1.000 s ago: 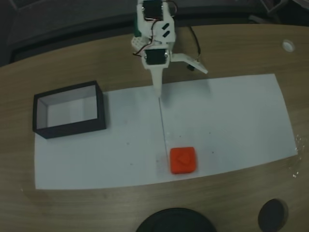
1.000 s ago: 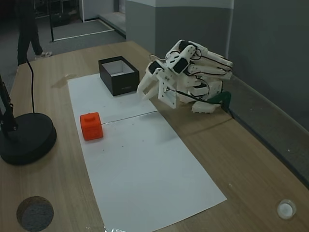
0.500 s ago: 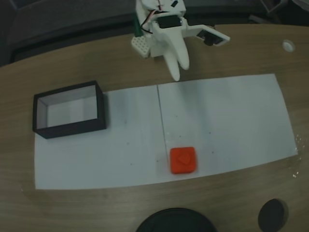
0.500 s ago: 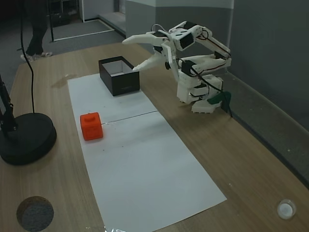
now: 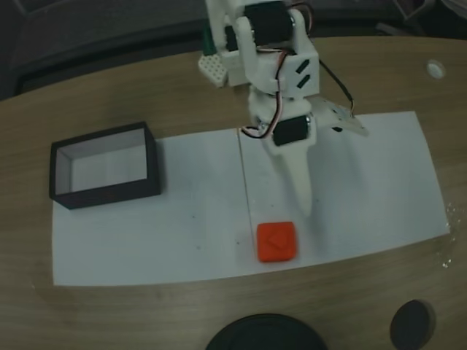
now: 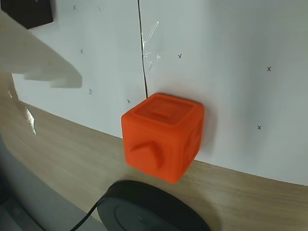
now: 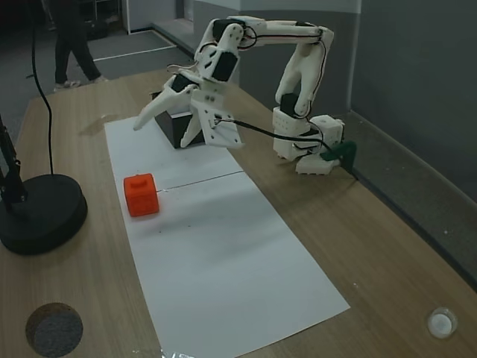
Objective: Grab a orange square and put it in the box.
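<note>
The white arm reaches out from its base at the far edge of the desk (image 5: 109,102) and holds the end effector (image 7: 160,130) in the air above the white paper sheet (image 5: 365,182). In a fixed view from the side, the two fingers are clearly spread apart, one pointing toward the lamp side and the other pointing down, and nothing is between them. In a fixed view from above, the long white finger (image 5: 300,186) points toward the orange square (image 5: 276,241) and its tip ends just short of it, a little to the right in that view.

The orange square stands on the paper sheet, close to the near edge of the sheet and just beside a thin dark line (image 5: 244,182) that runs across the paper. In the wrist view the orange square (image 6: 163,137) is in the middle, with raised marks on its top and its side, and one white finger (image 6: 33,60) comes in from the upper left, well apart from it.

The box (image 5: 106,166) rests at the left end of the paper in the view from above, well apart from the orange square. Its black walls surround a white floor. A black round lamp base (image 7: 41,212) stands on the desk near the orange square.
</note>
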Robot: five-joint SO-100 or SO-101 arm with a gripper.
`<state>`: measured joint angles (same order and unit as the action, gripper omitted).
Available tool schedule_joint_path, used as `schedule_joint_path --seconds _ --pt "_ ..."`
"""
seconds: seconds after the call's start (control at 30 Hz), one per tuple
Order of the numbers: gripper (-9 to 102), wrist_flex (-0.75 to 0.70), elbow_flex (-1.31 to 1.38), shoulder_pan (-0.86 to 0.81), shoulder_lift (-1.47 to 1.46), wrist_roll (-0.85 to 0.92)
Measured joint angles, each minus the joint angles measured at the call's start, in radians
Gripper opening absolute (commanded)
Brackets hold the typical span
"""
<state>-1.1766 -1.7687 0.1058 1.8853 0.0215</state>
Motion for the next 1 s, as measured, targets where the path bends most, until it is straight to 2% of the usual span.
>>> schedule_joint_path --seconds 0.13,0.33,0.87,1.0 --pt "42 -0.051 0.150 -0.011 -0.196 -0.012" --pt "42 -0.052 0.265 -0.055 -0.391 -0.035" --pt "41 -0.046 0.362 -0.084 -0.601 -0.032" --pt "31 -0.040 0.371 -0.061 -0.604 -0.012"
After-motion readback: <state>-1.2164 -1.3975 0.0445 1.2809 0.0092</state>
